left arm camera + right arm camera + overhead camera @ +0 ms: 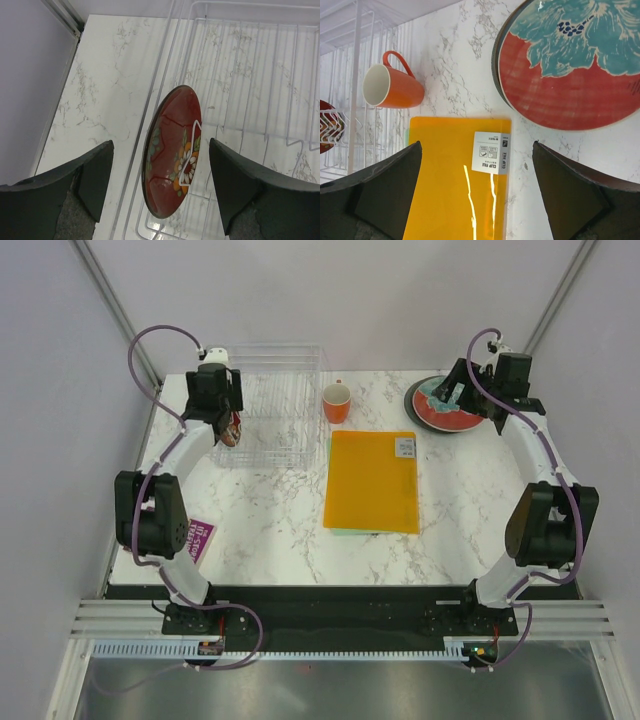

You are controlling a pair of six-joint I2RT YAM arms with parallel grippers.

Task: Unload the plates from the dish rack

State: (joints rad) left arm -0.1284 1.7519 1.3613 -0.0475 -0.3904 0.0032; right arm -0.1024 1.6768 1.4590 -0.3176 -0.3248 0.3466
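A dark red plate (171, 155) stands on edge at the left wall of the dish rack (270, 405) (wires hug it), other slots free. Orange cup (337, 402) and yellow folder (372, 480) crowd its right; tabletop (260, 515) before it lies open.

- Red plate (570, 95): cut off by the top and right edges of the right wrist view.
- Lower plates (495, 65): we see only a thin rim and cannot count them.
- Dark red plate (233, 432): from above only a sliver shows, the rest behind the left gripper (222, 418).
- Rack (250, 75): runs off the top, right and bottom of the left wrist view.
- Folder (455, 200): cut by the bottom edge; we cannot read the fine print on its label (490, 152).
- Purple card (197, 540): partly under the left arm, lettering too small to read.
- Green edge (345, 531) under the folder: we cannot tell what it is.
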